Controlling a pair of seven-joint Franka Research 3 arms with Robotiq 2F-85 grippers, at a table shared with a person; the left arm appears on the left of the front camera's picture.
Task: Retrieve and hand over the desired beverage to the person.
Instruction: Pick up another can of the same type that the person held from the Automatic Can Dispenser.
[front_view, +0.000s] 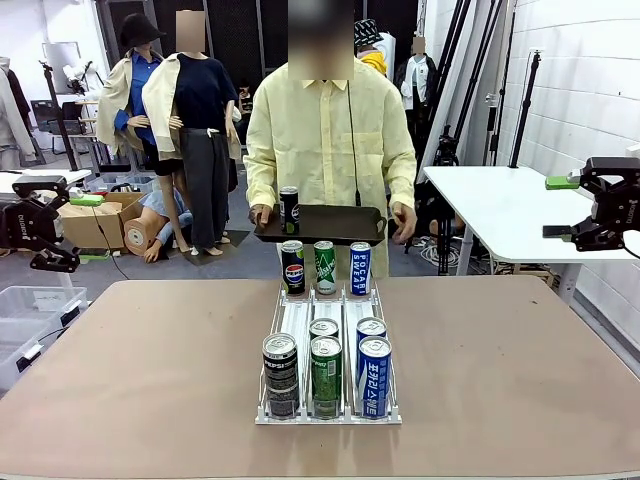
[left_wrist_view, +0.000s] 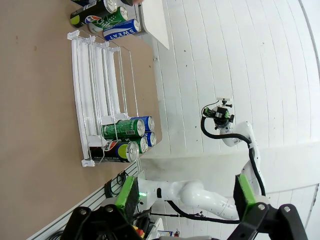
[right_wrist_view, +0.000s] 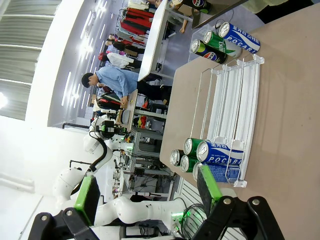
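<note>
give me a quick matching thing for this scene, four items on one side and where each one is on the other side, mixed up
Things:
1. black tray
2. black pepsi can nearest the robot
3. green can nearest the robot
4. blue can nearest the robot

Places:
a. middle lane of the rack
b. held up by the person at the far side of the table
c. the rack's lane on the robot's right
d. the rack's lane on the robot's left

Pairs: 1-b, 2-d, 3-a, 4-c
</note>
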